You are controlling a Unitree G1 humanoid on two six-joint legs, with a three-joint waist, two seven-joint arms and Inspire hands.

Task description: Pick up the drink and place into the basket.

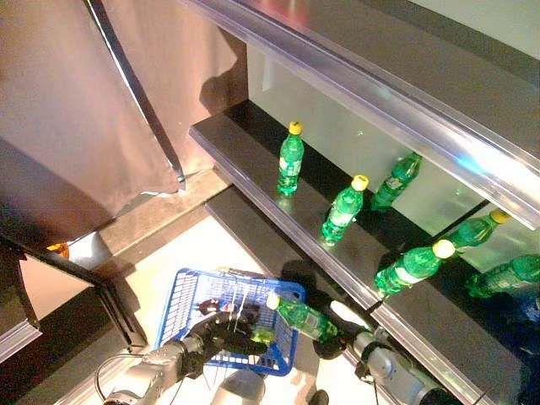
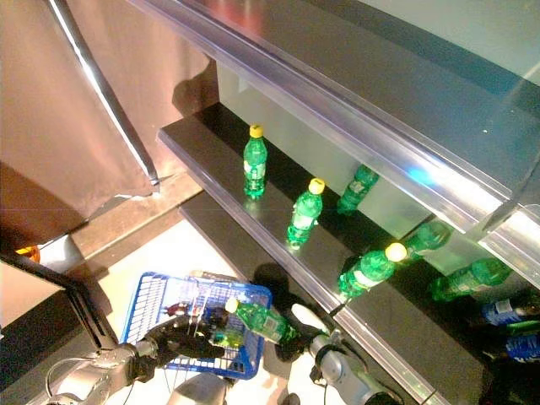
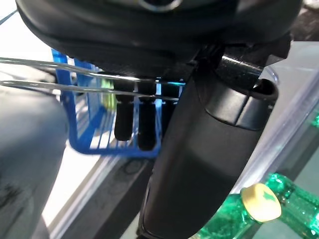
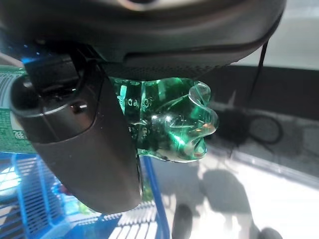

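My right hand (image 1: pixel 331 327) is shut on a green bottle with a yellow cap (image 1: pixel 300 315) and holds it tilted, cap toward the blue basket (image 1: pixel 187 297), over the basket's right rim. In the right wrist view the bottle's base (image 4: pixel 172 119) shows past my thumb (image 4: pixel 79 134), with the basket (image 4: pixel 35 199) below. My left hand (image 1: pixel 221 331) is shut on the thin wire handles (image 3: pixel 60 74) and holds the blue basket up in front, low at the left. The bottle's cap (image 3: pixel 260 201) also shows in the left wrist view. Something green lies inside the basket (image 1: pixel 261 336).
More green bottles with yellow caps (image 1: pixel 290 159) (image 1: pixel 345 207) (image 1: pixel 413 263) stand or lean on the dark shelf (image 1: pixel 253 164) ahead, in front of a mirrored back wall. A metal rail (image 1: pixel 354 76) runs above. A brown curtain (image 1: pixel 76 101) hangs at the left. Blue bottles (image 2: pixel 510 329) stand at the far right.
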